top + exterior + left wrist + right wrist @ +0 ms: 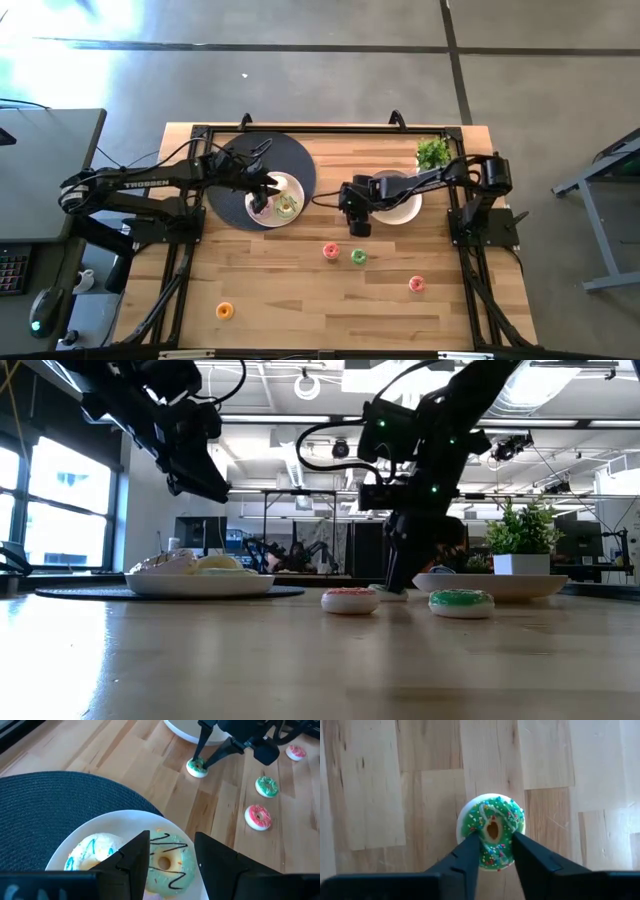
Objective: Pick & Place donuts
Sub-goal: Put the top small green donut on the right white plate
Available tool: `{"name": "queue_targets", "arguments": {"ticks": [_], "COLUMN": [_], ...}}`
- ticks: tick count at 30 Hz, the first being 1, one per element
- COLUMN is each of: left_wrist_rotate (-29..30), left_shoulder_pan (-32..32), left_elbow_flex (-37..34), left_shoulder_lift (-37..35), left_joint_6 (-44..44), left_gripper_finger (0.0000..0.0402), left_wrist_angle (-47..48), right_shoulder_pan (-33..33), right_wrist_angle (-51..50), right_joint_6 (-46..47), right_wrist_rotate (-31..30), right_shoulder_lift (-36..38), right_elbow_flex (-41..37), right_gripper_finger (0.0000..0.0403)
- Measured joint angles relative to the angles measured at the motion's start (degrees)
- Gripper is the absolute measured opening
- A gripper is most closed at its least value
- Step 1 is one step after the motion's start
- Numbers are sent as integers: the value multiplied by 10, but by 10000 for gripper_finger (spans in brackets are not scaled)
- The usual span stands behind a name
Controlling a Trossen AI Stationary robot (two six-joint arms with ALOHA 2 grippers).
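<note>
My right gripper [495, 837] is low over a tiny green sprinkled donut [492, 817] that lies flat on the wooden table [300, 290]. It is open, with one fingertip on each side of the hole. My left gripper [172, 837] hangs open above a white plate [120, 820]. That plate holds a green-iced donut [167, 862] and a white donut with blue icing [92, 850]. Loose on the table lie tiny donuts: pink [331, 251], green [358, 257], pink [417, 284] and orange [224, 311]. My right gripper comes at the tiny green donut from above, pointing down. Its fingertips [472, 845] overlap the donut's top beside the hole. I cannot tell whether they touch it. The donut lies flat on the table.
The left plate sits on a dark round mat [240, 165]. A second white plate [408, 210] lies under my right arm, with a potted green plant [432, 152] beyond it. A black frame [300, 128] borders the table. Bare wood lies between the loose donuts toward the near edge.
</note>
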State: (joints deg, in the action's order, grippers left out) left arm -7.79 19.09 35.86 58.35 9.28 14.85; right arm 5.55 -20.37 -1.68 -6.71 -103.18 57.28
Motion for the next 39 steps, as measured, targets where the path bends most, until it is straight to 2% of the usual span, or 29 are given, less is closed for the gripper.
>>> {"name": "queue_targets", "arguments": {"ticks": [7, 9, 14, 16, 20, 23, 26, 29, 33, 36, 39], "left_wrist_rotate": [6, 6, 7, 9, 9, 9, 9, 9, 9, 9, 9], "left_shoulder_pan": [0, 0, 0, 0, 0, 0, 0, 0, 0, 0, 0], "left_elbow_flex": [0, 0, 0, 0, 0, 0, 0, 0, 0, 0, 0], "left_shoulder_lift": [0, 0, 0, 0, 0, 0, 0, 0, 0, 0, 0], "left_joint_6": [0, 0, 0, 0, 0, 0, 0, 0, 0, 0, 0], "left_gripper_finger": [154, 154, 154, 154, 154, 154, 154, 154, 154, 154, 154], "left_wrist_angle": [0, 0, 0, 0, 0, 0, 0, 0, -4, -10, -16], "right_shoulder_pan": [4, 5, 5, 4, 10, 21, 34, 49, 70, 89, 112], "right_wrist_angle": [-2, -23, -122, -184, -346, -438, -467, -443, -330, -254, -219], "right_joint_6": [3, 3, -6, -12, 8, 43, 69, 91, 92, 87, 92], "right_wrist_rotate": [11, 11, 2, -28, -132, -166, -174, -156, -130, -137, -143], "right_shoulder_lift": [-1, -2, -2, -2, -2, 0, 18, 56, 122, 167, 199], "right_elbow_flex": [6, 23, 98, 133, 194, 211, 185, 129, 31, -34, -87], "right_gripper_finger": [14, 9, 24, 23, 9, 6, 14, 18, 12, 9, 14]}}
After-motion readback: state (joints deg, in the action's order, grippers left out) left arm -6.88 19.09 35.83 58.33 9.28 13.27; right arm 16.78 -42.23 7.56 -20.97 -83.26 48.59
